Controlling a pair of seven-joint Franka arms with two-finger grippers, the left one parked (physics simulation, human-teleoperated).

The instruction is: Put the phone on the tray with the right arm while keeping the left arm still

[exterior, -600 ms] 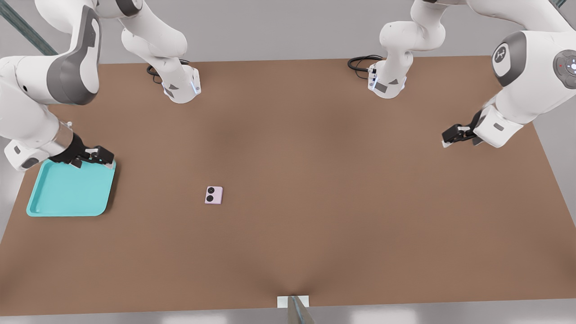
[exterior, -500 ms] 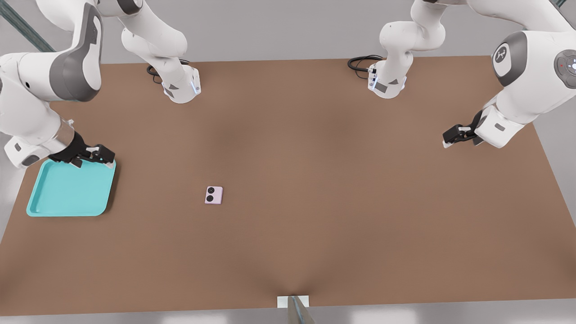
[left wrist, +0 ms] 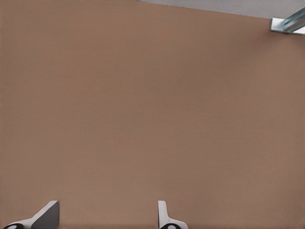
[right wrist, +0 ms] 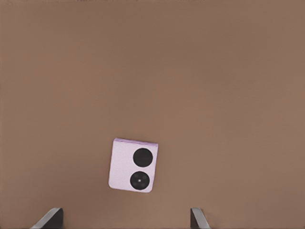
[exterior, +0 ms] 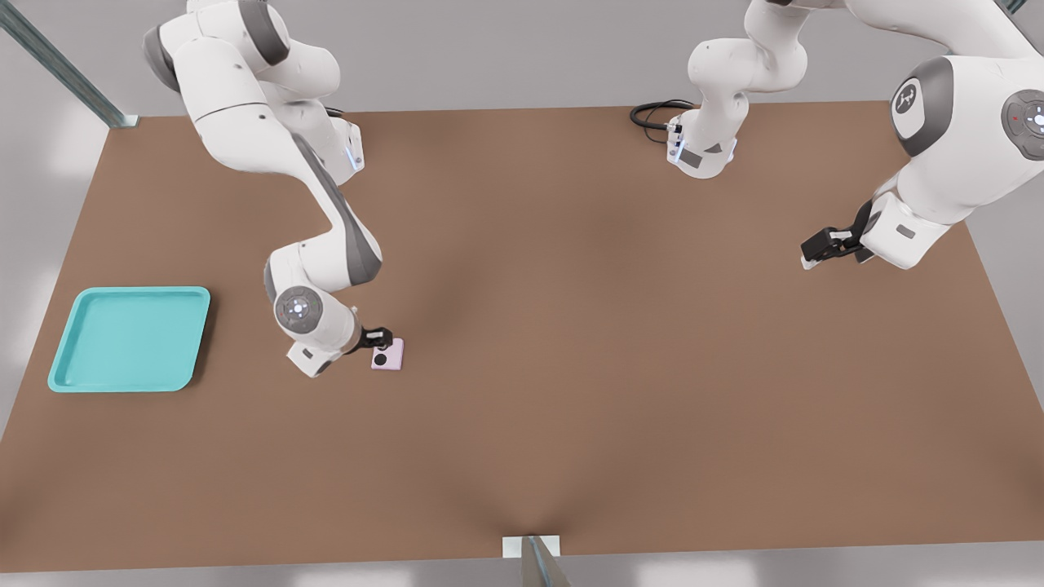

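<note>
Swinging off the tray, the right arm now hangs its gripper over the phone, fingers spread wide and empty (tips visible in the wrist view). Phone lies flat on the table, well apart from the tray; grasping seems next.

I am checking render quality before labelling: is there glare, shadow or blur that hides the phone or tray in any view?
Front view: the small pale lilac-pink phone is sharp, partly covered by the black two-finger gripper; the shallow turquoise plastic tray is evenly lit, with a soft shadow along its right rim. Right wrist view: the phone is crisp, without glare, fingers wide apart.
</note>
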